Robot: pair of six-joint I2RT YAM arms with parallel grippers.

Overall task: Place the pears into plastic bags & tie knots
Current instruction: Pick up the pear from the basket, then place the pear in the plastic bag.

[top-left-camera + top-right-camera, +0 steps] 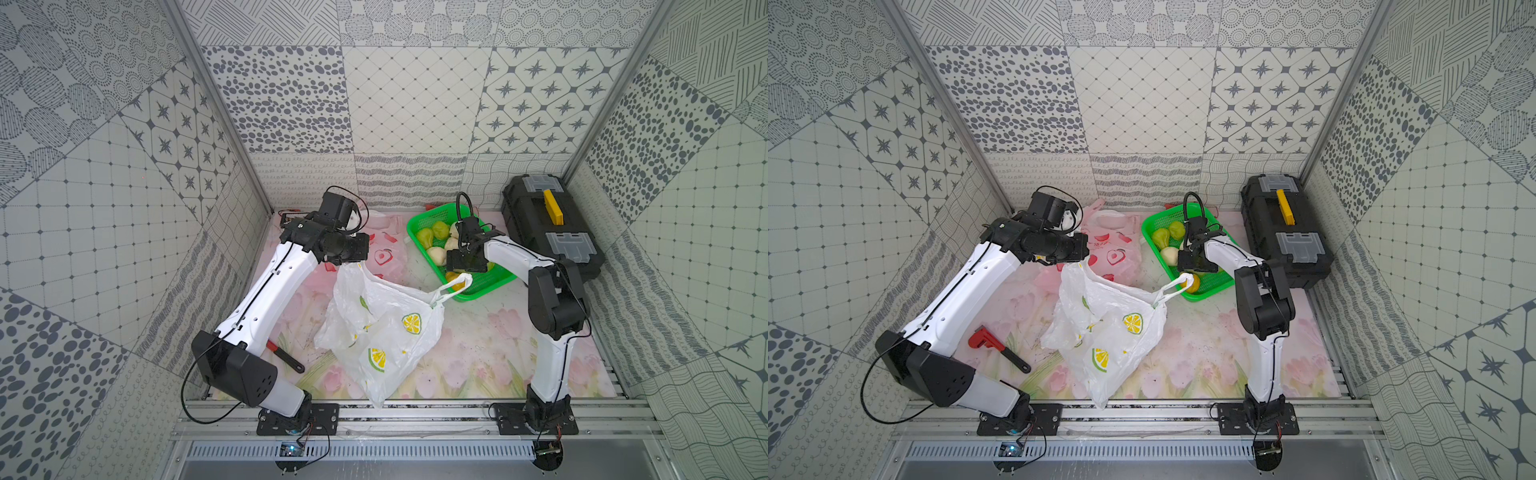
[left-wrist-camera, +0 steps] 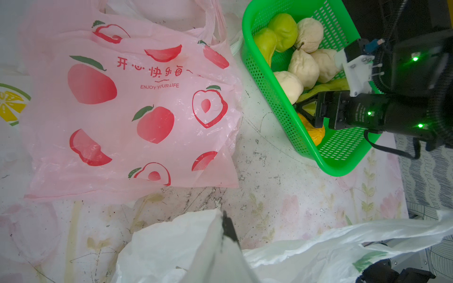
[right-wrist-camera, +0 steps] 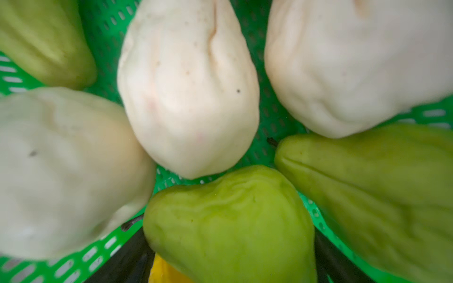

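Far, left of centre: left gripper (image 1: 348,266) clamped on one handle of lemon bag (image 1: 386,328), holding it up off mat (image 1: 478,353). In left wrist view a dark fingertip (image 2: 228,227) pokes out of bunched white plastic. Bag body sags from that grip toward near edge, mid-table. Its other handle loop (image 1: 455,284) stretches right and lies over near rim of basket (image 2: 266,85).

Far, right of centre: basket, green mesh, just left of toolbox (image 1: 548,228). It holds the pears (image 2: 304,66), green and cream, plus an orange fruit (image 2: 316,133) at its near end.

Inside basket: right gripper (image 3: 230,240), jaws spread wide, one black finger on each side of a green pear (image 3: 228,210). Cannot tell whether the pads touch it. That pear lies among the others. Right wrist view shows three cream and two more green crowded round it.

Far centre: pink bag (image 2: 137,110), flat on mat, between left gripper and basket, just beside basket. A second lemon bag (image 2: 11,103) shows at its edge.

Near left: red-headed wrench (image 1: 988,343) on mat by left arm, apart from lemon bag.
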